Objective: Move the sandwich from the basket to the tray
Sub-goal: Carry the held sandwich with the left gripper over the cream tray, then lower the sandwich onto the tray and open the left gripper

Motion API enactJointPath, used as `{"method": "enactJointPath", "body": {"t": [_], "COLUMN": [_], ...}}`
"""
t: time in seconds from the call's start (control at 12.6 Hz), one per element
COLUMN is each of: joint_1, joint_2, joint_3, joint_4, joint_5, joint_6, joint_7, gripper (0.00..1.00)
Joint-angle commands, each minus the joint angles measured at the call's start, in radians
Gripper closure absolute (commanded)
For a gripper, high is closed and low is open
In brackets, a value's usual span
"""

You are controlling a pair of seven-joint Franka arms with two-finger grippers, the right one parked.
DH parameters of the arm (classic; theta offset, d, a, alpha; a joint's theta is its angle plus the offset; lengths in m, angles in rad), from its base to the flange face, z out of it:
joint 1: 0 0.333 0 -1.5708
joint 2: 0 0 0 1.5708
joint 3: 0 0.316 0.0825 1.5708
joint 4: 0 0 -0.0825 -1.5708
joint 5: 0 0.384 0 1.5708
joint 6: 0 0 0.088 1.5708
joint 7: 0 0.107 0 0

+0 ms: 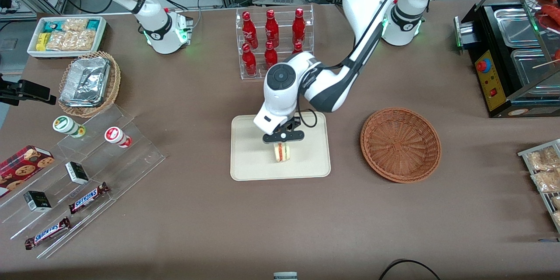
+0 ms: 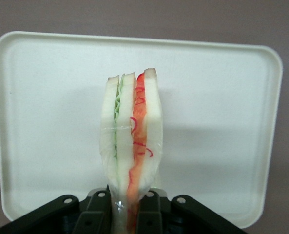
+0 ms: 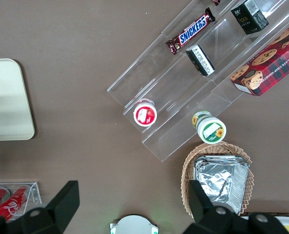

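My left gripper [image 1: 283, 141] hangs over the cream tray [image 1: 249, 162], shut on the sandwich [image 1: 282, 152]. The wedge of white bread with red and green filling points down at the tray's middle. In the left wrist view the sandwich [image 2: 131, 141] stands edge-on between the black fingers [image 2: 96, 214], with the tray [image 2: 47, 97] spread out underneath it. Whether the sandwich touches the tray I cannot tell. The round reddish-brown basket [image 1: 400, 144] sits empty on the table beside the tray, toward the working arm's end.
A clear rack of red bottles [image 1: 271, 41] stands farther from the front camera than the tray. Toward the parked arm's end are clear stepped shelves [image 1: 87, 170] with snacks, a tan wicker basket holding a foil container [image 1: 87, 81] and a white bin of packets [image 1: 65, 35]. A black food warmer [image 1: 512, 52] stands at the working arm's end.
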Motion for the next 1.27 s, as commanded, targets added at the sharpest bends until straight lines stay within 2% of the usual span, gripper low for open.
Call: {"method": "enactJointPath", "body": {"t": [0.0, 0.08, 0.32, 0.4, 0.48, 0.55, 0.63, 0.87, 1.19], "joint_1": [-0.011, -0.011, -0.03, -0.03, -0.028, -0.028, -0.028, -0.019, -0.014], "joint_2": [0.049, 0.061, 0.089, 0.095, 0.096, 0.095, 0.09, 0.037, -0.118], "joint_3": [0.011, 0.011, 0.011, 0.012, 0.014, 0.014, 0.014, 0.017, 0.049], "joint_4": [0.04, 0.04, 0.038, 0.04, 0.04, 0.04, 0.041, 0.041, 0.033], "joint_5": [0.017, 0.014, 0.014, 0.014, 0.012, 0.012, 0.014, 0.008, 0.006], "joint_6": [-0.001, 0.0, 0.0, 0.0, 0.002, 0.002, 0.0, -0.007, -0.088], "joint_7": [0.078, 0.131, 0.135, 0.131, 0.129, 0.129, 0.13, 0.127, 0.052], "gripper": [1.0, 1.0, 1.0, 0.94, 0.78, 0.36, 0.0, 0.0, 0.0]}}
